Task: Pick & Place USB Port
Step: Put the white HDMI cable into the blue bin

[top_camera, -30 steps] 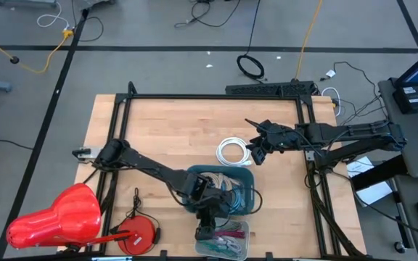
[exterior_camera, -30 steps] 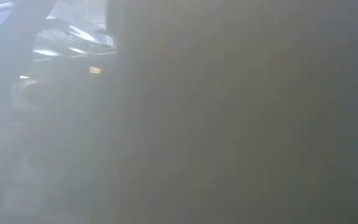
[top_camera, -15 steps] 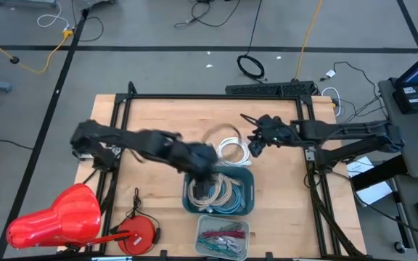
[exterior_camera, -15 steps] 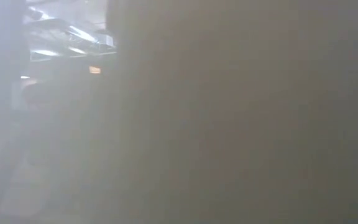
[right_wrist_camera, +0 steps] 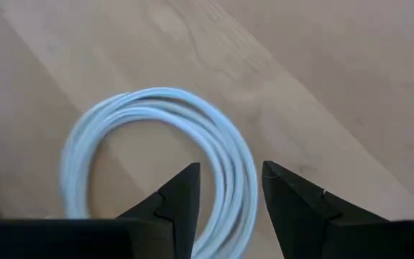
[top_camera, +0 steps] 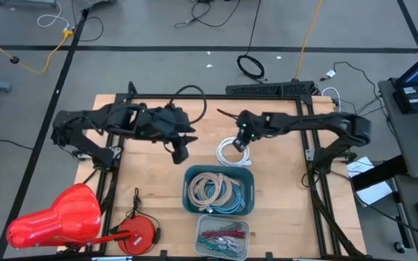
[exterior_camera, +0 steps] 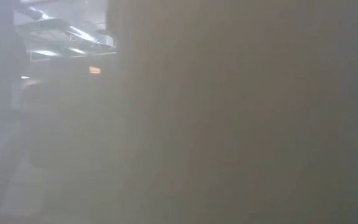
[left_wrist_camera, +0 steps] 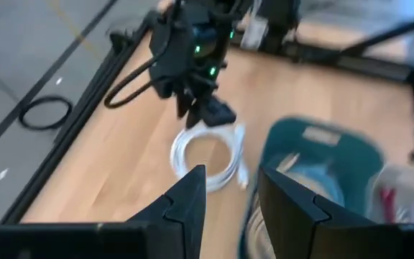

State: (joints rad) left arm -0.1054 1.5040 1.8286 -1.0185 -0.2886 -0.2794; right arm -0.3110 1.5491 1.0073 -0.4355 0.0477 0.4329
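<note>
The white USB cable, wound in a coil [top_camera: 230, 151], lies flat on the wooden table just beyond the teal bin [top_camera: 220, 170]. My right gripper [top_camera: 239, 142] hangs over the coil's right side, pointing down and open. In the right wrist view its fingers [right_wrist_camera: 230, 188] straddle the bundled strands of the coil [right_wrist_camera: 157, 147]; I see no touch. My left gripper [top_camera: 180, 151] is open and empty over bare wood left of the coil. The left wrist view [left_wrist_camera: 232, 191] looks at the right gripper [left_wrist_camera: 203, 115] above the coil [left_wrist_camera: 207, 155].
The teal bin holds coiled beige and blue cables. A clear container [top_camera: 223, 218] with coloured cables sits at the near edge. A red object [top_camera: 56, 216] and a red reel [top_camera: 138, 232] lie near left. A black frame [top_camera: 216, 96] borders the table. The low view is blocked.
My left gripper has risen from the clear container at the near edge and swung over the teal bin toward the far left, ending over bare wood beside the coil. My right gripper has moved toward the table's left and come over the white coil.
</note>
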